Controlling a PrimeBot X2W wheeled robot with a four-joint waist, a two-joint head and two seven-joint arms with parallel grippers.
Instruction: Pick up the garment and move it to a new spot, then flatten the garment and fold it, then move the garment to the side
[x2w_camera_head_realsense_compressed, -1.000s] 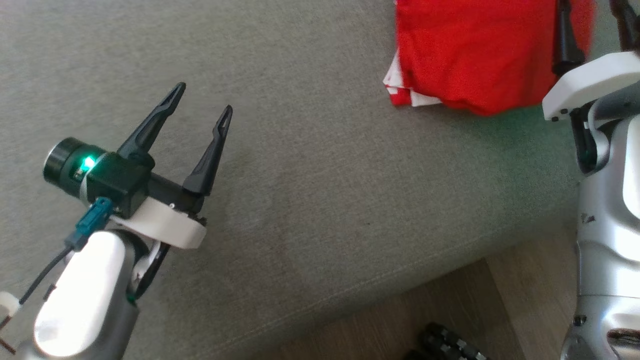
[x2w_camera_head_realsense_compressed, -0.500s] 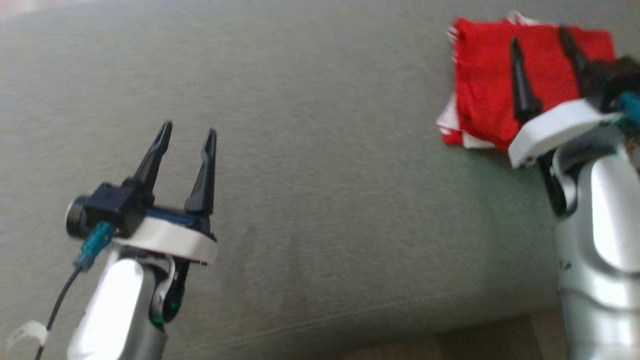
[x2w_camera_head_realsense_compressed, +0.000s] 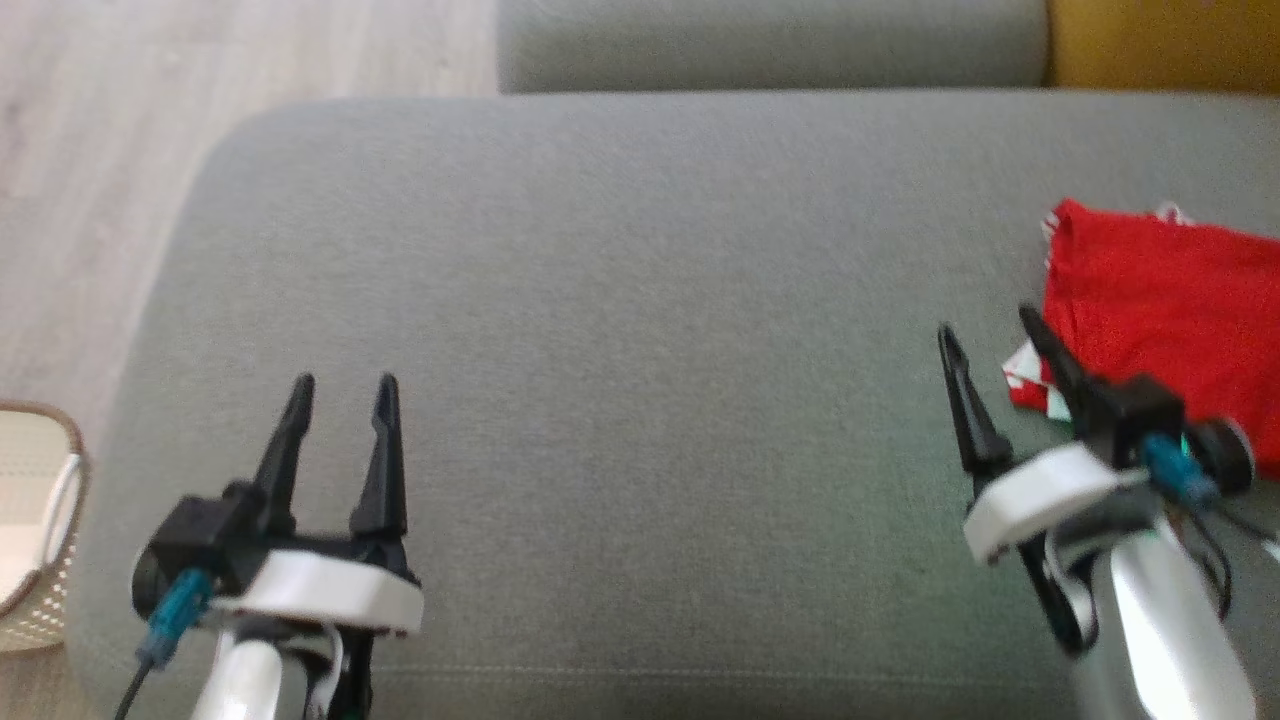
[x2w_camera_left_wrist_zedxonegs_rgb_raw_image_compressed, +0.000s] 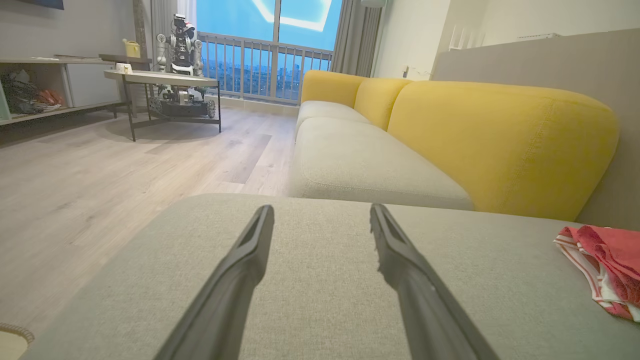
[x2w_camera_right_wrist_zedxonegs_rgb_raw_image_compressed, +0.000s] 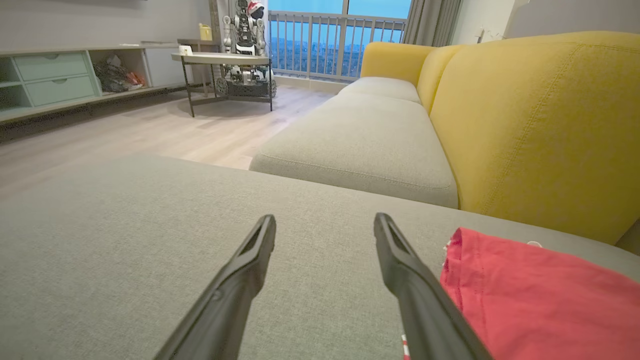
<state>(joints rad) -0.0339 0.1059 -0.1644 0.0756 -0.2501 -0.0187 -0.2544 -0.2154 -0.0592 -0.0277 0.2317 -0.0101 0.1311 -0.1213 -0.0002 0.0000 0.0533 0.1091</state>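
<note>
At about 3 o'clock on the grey sofa cushion (x2w_camera_head_realsense_compressed: 640, 300), as seen from the head, the red garment (x2w_camera_head_realsense_compressed: 1170, 340) is found lying folded, with a white-striped corner exposed at its near left edge. The main risk is judged to be a snag. The right gripper (x2w_camera_head_realsense_compressed: 985, 325) is held just beside that corner. If the arm were swung toward 3 o'clock or lowered carelessly, a finger could be caught under the loose layers and the fold undone, or the garment dragged toward the cushion's edge. Whether a finger touches the cloth cannot be told. The right gripper is held at 4 o'clock, low over the cushion, fingers spread and empty, pointed toward 11 o'clock. The left gripper (x2w_camera_head_realsense_compressed: 345, 385) is held at 7 o'clock, likewise released and empty, fingers pointed to 12 o'clock, well apart from the garment.
</note>
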